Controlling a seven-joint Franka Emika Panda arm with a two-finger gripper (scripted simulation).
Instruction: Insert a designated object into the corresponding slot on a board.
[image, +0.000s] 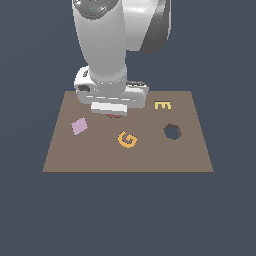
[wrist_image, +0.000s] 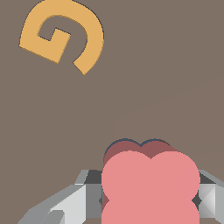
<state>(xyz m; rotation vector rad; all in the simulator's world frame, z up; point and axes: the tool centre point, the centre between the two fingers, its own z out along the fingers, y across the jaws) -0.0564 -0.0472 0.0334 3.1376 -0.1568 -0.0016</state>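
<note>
White gripper (wrist_image: 151, 199) clamped on the coral-red lobed block (wrist_image: 151, 186), low over the flat brown board (image: 190, 160) with a dark slot edge (wrist_image: 114, 146) peeking behind it: best lowered straight, lobes aligned.

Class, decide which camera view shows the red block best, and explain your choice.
The wrist view. There the red block fills the foreground, its lobed outline plain, held between the gripper fingers. In the exterior view only a red sliver peeks out beneath the gripper, low over the board; the arm hides the rest.
</note>
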